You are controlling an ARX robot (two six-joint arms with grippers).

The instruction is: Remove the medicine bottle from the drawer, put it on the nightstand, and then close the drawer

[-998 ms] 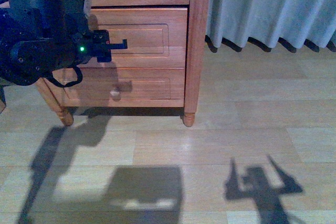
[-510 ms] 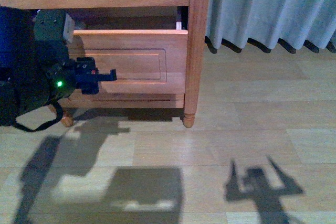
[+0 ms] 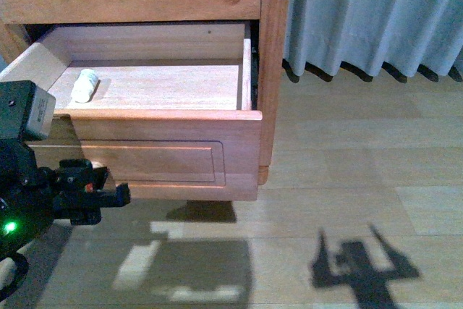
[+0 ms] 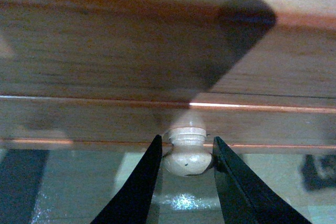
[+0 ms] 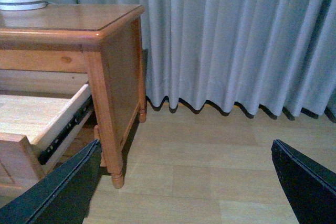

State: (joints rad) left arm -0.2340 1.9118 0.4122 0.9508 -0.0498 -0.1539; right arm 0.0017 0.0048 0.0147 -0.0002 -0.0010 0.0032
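Drawer (image 3: 145, 157) open, front edge well out from nightstand (image 3: 275, 48). Medicine bottle (image 3: 84, 85) lies inside by left wall, room to its right. Left gripper (image 4: 186, 142) clamped on knob (image 4: 187, 160); right gripper (image 5: 185, 145) spread wide above floor.

Dim, bluish light throws hard shadows on the floor (image 3: 347, 171); the left wrist view is clear.
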